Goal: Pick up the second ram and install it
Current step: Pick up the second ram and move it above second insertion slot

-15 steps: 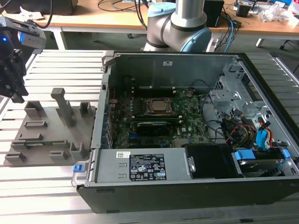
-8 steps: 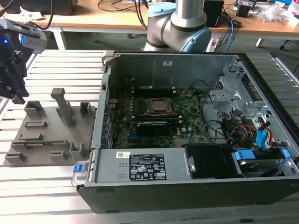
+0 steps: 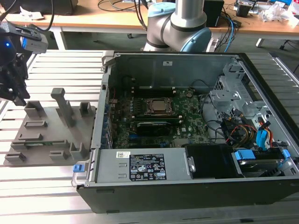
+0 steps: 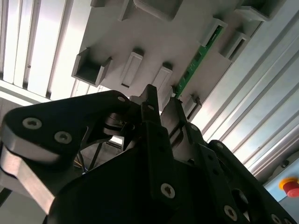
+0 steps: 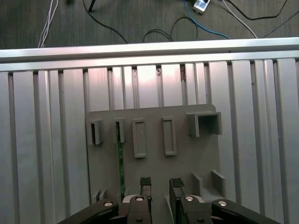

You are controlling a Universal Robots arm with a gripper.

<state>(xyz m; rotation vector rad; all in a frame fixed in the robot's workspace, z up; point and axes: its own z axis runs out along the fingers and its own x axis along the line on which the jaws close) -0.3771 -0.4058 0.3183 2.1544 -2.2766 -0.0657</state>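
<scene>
The case [image 3: 163, 198] lies open with its board facing up, ready to take parts from above. Beside it the grey tray [image 5: 191, 163] holds the ram [image 5: 120, 163] on edge in slotted blocks, likely so its top edge can be pinched. The gripper [image 5: 161, 186] hovers over the tray, parted and empty — the ram sits just beside its fingers [image 5: 145, 185], not between them.

The tabletop [image 3: 46, 186] is made of long shiny metal strips with thin gaps. Behind it stands a brown wooden desk [image 3: 93, 23] with wires on it. The floor [image 5: 14, 23] is dark grey, and thin cables [image 5: 159, 31] lie across it.
</scene>
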